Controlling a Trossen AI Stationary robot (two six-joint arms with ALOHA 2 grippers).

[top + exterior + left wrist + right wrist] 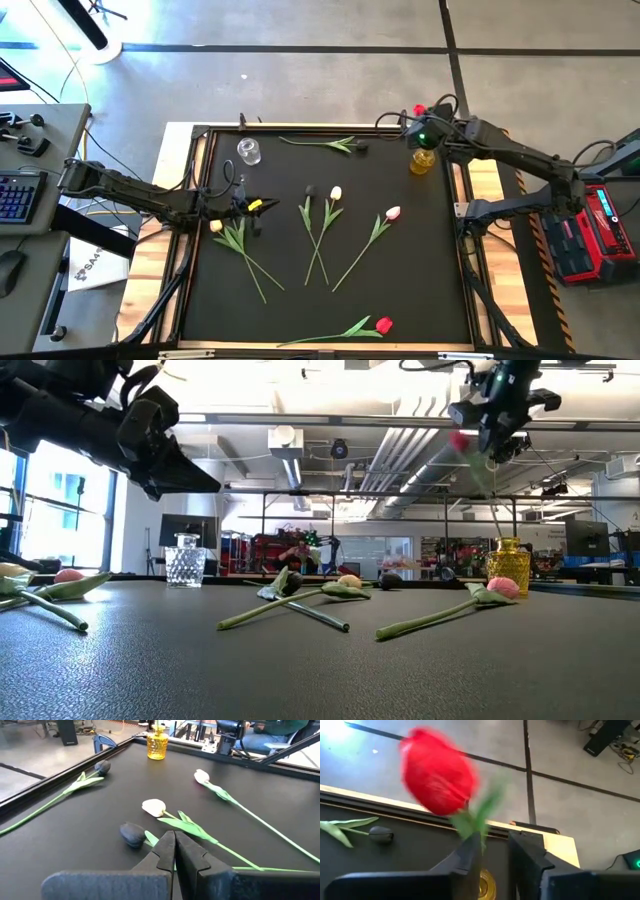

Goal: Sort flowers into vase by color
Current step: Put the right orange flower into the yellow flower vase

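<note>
A red tulip [437, 770] stands with its stem running down into the yellow vase [508, 565] at the table's far right. My right gripper [495, 845] hovers above that vase, fingers parted, with the stem between them just under the head. My left gripper [175, 845] is shut on nothing, raised over the table's left side [250, 207]. Lying flat on the black mat are a white tulip [154, 807], a dark tulip [133, 834], a pink-white tulip [393, 212], another dark tulip [360, 147] and a red tulip [384, 325]. My right gripper has the red tulip's stem [479, 822], just below the head, between its parted fingers, which slant down from above the vase. The stem runs close along one finger [470, 851]; whether it touches that finger I cannot tell. The head stands above the fingers.
A clear glass vase [248, 151] stands at the far left of the mat. Two more tulips [238, 240] lie at the left, near my left gripper. A raised black frame [200, 200] borders the mat. Bare mat lies at the near left and near right.
</note>
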